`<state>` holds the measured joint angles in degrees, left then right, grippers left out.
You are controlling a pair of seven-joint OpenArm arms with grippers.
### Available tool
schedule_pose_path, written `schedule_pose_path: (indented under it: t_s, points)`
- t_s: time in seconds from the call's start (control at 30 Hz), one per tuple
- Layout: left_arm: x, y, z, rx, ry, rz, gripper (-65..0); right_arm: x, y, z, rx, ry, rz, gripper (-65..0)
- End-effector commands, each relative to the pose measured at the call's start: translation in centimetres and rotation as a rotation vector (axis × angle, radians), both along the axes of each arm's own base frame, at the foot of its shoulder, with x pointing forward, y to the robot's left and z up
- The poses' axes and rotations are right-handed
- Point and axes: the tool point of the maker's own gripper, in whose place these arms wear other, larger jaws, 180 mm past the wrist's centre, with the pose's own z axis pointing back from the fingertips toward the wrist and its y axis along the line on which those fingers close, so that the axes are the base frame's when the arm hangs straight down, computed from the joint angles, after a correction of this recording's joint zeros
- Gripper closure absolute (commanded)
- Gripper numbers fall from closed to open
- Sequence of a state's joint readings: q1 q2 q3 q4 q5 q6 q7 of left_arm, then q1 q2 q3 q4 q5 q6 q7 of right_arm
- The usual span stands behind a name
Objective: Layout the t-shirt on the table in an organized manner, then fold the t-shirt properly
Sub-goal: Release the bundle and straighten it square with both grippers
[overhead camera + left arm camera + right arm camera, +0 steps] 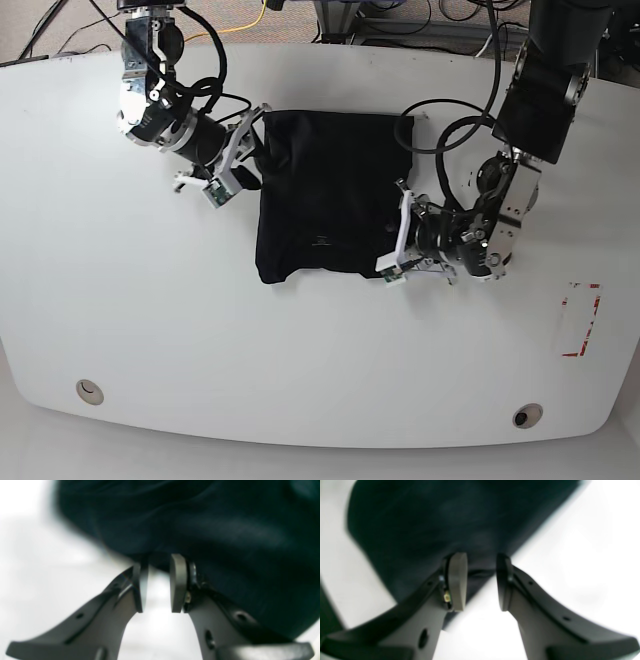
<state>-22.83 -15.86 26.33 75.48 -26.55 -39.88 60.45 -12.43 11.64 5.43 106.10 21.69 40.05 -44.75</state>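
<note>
Cables (200,75) are seen trailing along the counter (130,330) beside the right arm, and a red tape outline (580,318) is lying near the counter's edge, well apart from the shirt (325,190). Two grommet holes (90,391) are sitting by the near edge. The shirt is lying mid-counter as a dark, roughly squared bundle with soft creases, its lower corner bulging. The left pincer (158,582) is being held at the shirt's edge, pads apart, the cloth lying just beyond the tips, not between them. The right pincer (481,581) is being held likewise at the opposite edge, pads apart over a hem. Bare white counter is lying open all round the shirt
</note>
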Motion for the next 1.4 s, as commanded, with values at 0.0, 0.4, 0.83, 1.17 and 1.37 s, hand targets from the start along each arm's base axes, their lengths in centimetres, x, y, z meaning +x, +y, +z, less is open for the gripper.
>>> schedule_pose_path:
  t_s: [0.0, 0.4, 0.83, 1.17, 1.37]
  points:
    - [1.3, 1.8, 3.3, 0.014, -0.111, 0.011, -13.9, 2.6, -0.7, 4.7, -0.027, -0.140, -0.010, -18.7]
    - [-0.2, 6.6, 7.5, 0.079, -0.238, 0.101, -13.9, 8.4, 0.5, 6.7, -0.015, -0.180, -0.008, -18.9]
    - [-3.4, 8.2, 7.0, 0.069, -0.233, 0.163, -13.9, 13.0, 1.5, -1.6, 0.225, -0.012, -0.090, -18.9]
    - [-3.5, 5.3, 7.6, -0.005, -0.251, 0.149, -13.9, 14.7, -2.1, 0.7, 0.225, -0.086, -0.140, -18.9]
    - [-2.1, 2.1, 8.8, -0.096, -0.277, 0.161, -13.9, 14.0, -5.0, 7.7, 0.127, -0.194, -0.125, -18.9]
